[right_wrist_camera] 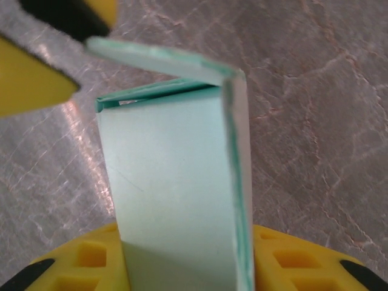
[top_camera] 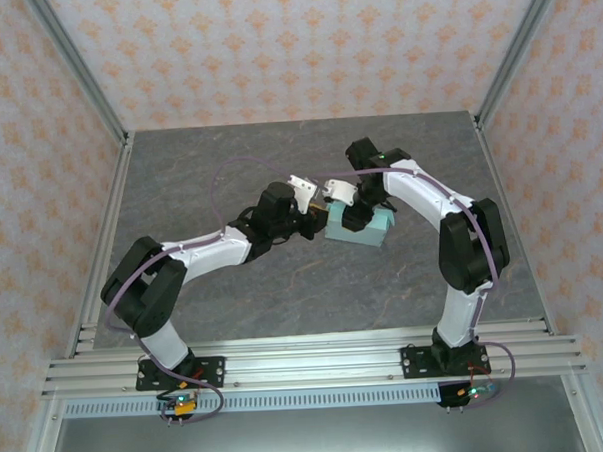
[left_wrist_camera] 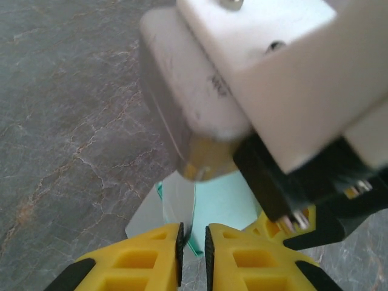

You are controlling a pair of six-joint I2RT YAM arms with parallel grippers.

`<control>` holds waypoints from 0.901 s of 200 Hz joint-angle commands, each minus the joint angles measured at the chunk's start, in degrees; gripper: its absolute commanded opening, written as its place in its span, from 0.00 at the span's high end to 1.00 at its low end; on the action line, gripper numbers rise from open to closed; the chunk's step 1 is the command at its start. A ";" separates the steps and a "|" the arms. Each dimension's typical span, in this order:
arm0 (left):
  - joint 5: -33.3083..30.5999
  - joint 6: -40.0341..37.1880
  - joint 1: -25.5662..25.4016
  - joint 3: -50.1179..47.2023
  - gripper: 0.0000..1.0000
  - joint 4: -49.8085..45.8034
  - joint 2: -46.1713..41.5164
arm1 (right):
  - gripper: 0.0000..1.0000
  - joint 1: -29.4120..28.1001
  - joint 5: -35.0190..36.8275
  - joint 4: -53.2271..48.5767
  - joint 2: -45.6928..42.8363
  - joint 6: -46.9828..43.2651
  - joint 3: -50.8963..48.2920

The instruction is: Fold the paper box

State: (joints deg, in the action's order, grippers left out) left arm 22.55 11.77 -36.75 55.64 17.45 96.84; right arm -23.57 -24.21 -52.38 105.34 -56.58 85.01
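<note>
The paper box (top_camera: 368, 234) is pale mint card, partly folded, at the table's middle between both grippers. In the right wrist view a broad panel of the paper box (right_wrist_camera: 170, 176) stands between my yellow fingers (right_wrist_camera: 285, 254), with a side wall and a top flap bent over it; my right gripper (right_wrist_camera: 188, 248) is shut on it. My left gripper (left_wrist_camera: 194, 245) has its pads almost together with an upright flap of the paper box (left_wrist_camera: 176, 200) running in between them. From above, the left gripper (top_camera: 316, 221) and the right gripper (top_camera: 349, 218) nearly touch.
The grey marbled table (top_camera: 284, 287) has free surface all round the box. Aluminium rails (top_camera: 318, 363) run along the near edge and the sides. The right arm's white and black wrist (left_wrist_camera: 279, 91) looms close over the left fingers.
</note>
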 commanded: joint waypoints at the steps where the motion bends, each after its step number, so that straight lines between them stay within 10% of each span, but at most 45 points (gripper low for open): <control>1: 0.82 4.46 -1.66 -0.73 0.80 5.57 1.21 | 0.61 0.08 1.25 3.39 1.26 10.07 1.85; 86: -0.59 2.44 -1.03 -2.27 0.79 5.92 -1.53 | 0.61 -0.73 2.74 1.02 2.47 8.09 1.70; 120: -3.07 -2.27 1.29 -8.26 0.49 8.22 -8.19 | 0.61 -0.75 2.41 -0.40 2.78 6.31 1.89; 180: -0.06 -3.88 2.79 -8.23 0.60 16.30 -4.50 | 0.61 -0.77 0.79 -0.88 3.20 6.91 2.16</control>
State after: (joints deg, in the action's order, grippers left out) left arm 21.02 10.04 -34.35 46.44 27.55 89.71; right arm -24.34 -23.35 -50.57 106.67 -49.32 86.21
